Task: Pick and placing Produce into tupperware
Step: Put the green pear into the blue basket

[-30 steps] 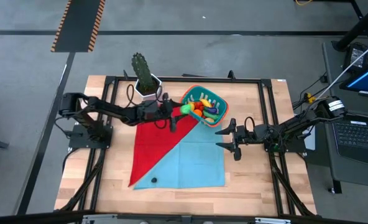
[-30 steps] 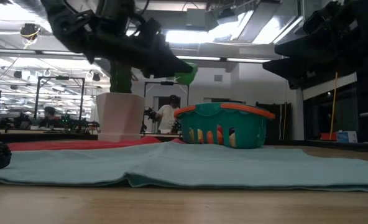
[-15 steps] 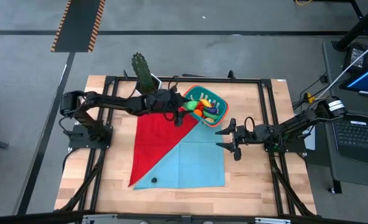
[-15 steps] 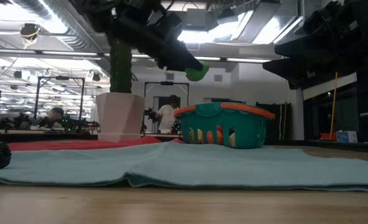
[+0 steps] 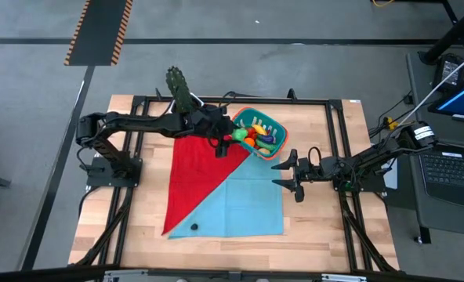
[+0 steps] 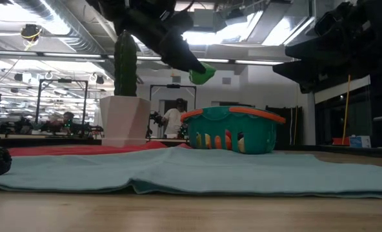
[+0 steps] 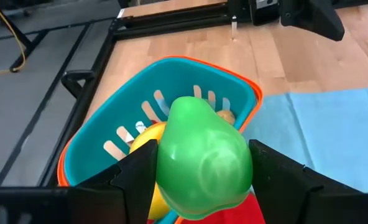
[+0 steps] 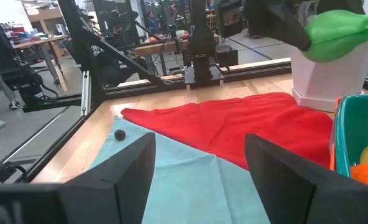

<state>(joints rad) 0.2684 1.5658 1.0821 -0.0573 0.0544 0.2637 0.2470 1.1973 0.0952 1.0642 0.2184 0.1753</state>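
My left gripper [image 5: 229, 138] is shut on a green pear-shaped toy fruit [image 7: 202, 158] in the air, just over the left rim of the teal tupperware [image 5: 273, 127] with its orange rim. In the low view the fruit [image 6: 202, 74] hangs above the tub [image 6: 233, 132]. Several pieces of produce [image 5: 257, 135] lie inside the tub. My right gripper [image 5: 283, 174] waits open above the blue cloth to the tub's near right, nothing between its fingers. My left gripper pinches the green fruit by its two opposite sides [image 7: 166, 163] between the two fingers [image 7: 137, 171]. The fingers come slanting down from the table's left. The fruit is lifted clear, above the tub's rim.
A red and light-blue cloth [image 5: 216, 196] covers the table's middle. A small dark piece [image 5: 193, 227] lies on its near-left part. A tall green cactus in a white pot [image 5: 181, 94] stands left of the tub, close behind my left arm. Black frame rails border the table.
My left gripper has risen with the green fruit and tipped from a shallow slant to a steeper one, its arm swinging toward the table's far edge. The fruit stays held and now hangs higher, by the tub's rim.
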